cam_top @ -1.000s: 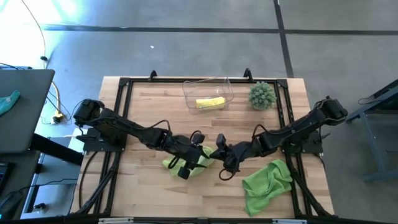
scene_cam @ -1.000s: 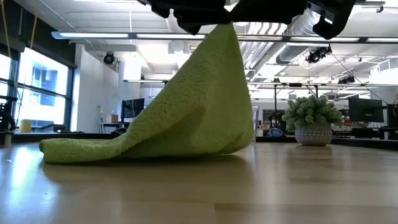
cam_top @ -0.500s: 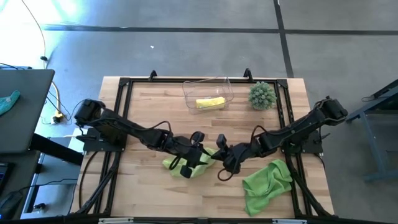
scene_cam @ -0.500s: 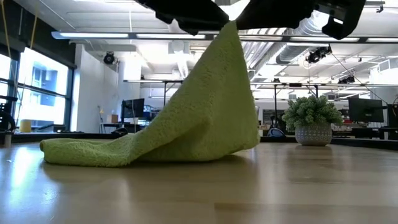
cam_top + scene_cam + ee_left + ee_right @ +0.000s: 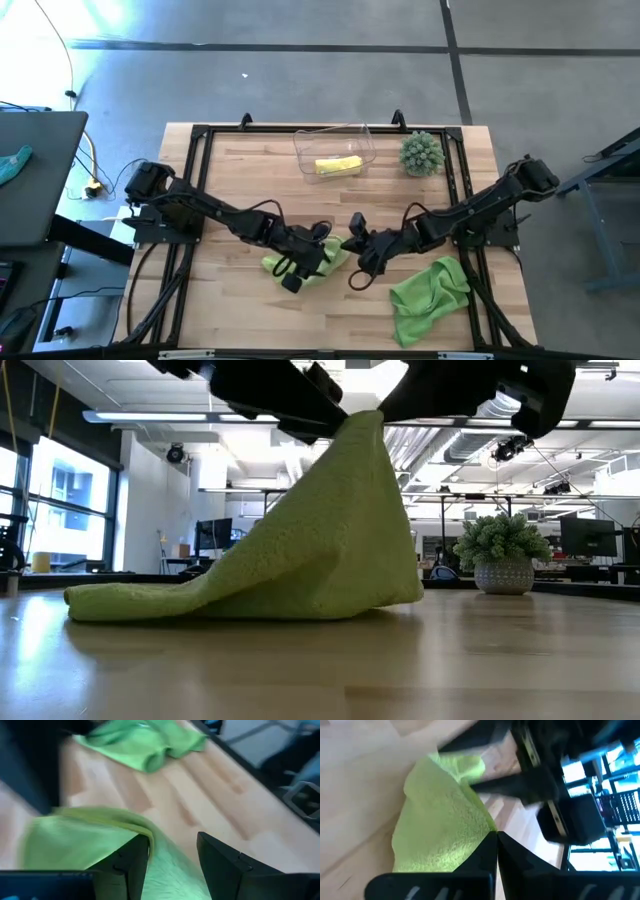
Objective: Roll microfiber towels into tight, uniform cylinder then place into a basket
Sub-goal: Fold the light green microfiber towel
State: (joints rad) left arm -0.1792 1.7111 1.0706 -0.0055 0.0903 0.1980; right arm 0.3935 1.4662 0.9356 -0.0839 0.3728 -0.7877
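Lime towel [image 5: 305, 260] sits lower centre, peak pinched by right end effector [image 5: 352, 247]; left end effector [image 5: 318, 250], released, is just left.

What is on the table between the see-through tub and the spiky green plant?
Nothing. In the high view, only bare wood lies between the clear plastic tub and the spiky green ball-shaped plant.

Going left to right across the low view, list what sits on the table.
Lime green towel, one corner lifted into a peak under the dark grippers → spiky green plant in its pot, farther back.
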